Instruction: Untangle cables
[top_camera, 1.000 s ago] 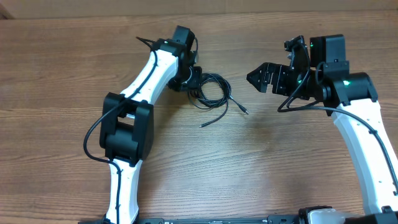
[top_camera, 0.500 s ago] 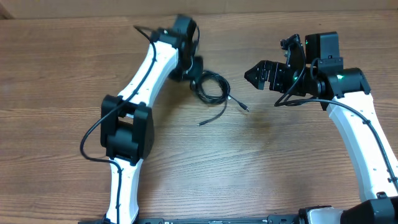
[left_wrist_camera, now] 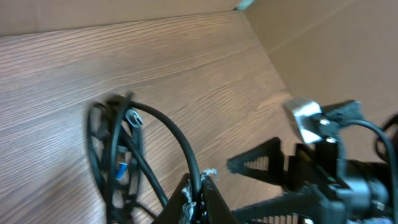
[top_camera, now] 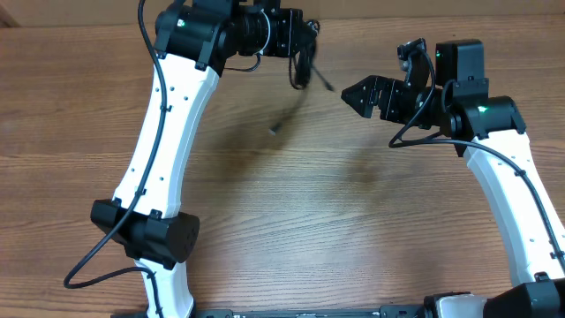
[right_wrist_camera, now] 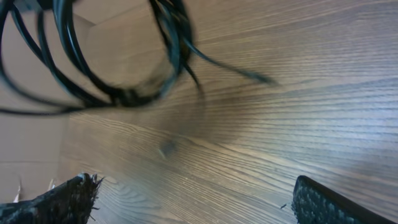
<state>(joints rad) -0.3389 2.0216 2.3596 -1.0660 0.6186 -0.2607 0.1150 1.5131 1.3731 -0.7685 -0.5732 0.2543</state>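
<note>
**Overhead.**
- Left claw [top_camera: 300, 40]: clamped on the cables [top_camera: 301, 69]. You hold them as one bunch hanging clear of the desk [top_camera: 291, 230], toward its far side.
- Strands: one trails down and to the left, blurred. Another short one points toward the right claw [top_camera: 355, 91].
- Right claw: spread wide and empty, near the bunch but apart from it.
- Desk: no cable lies on it that this view shows.

**Left wrist.**
- Cables [left_wrist_camera: 118, 162]: several loops lie close together and cross one another, with a small plug showing near the top of the coil.
- One cord arcs from the coil down into the left claw [left_wrist_camera: 199, 193] at the bottom edge, so you have the bunch by that cord.
- Right claw [left_wrist_camera: 264, 165]: in view beyond the coil, with nothing between its jaws.

**Right wrist.**
- Cables [right_wrist_camera: 93, 68]: blurred loops fill the upper left, and one tail sticks out to the right above the desk [right_wrist_camera: 311, 112].
- Right claw [right_wrist_camera: 193, 186]: both tips sit at the bottom corners, far apart. The coil is ahead of them, not between them.

**Progress, as a judgement.**
- Done: you have the bundle gripped and raised, and your second claw is ready beside it.
- Not done: no strand is separated, and the loops read as one tangle in all three views.
- Left: take a free tail with the right claw, draw it out of the coil, then set each cord down apart from the others. You are early in the task.
</note>
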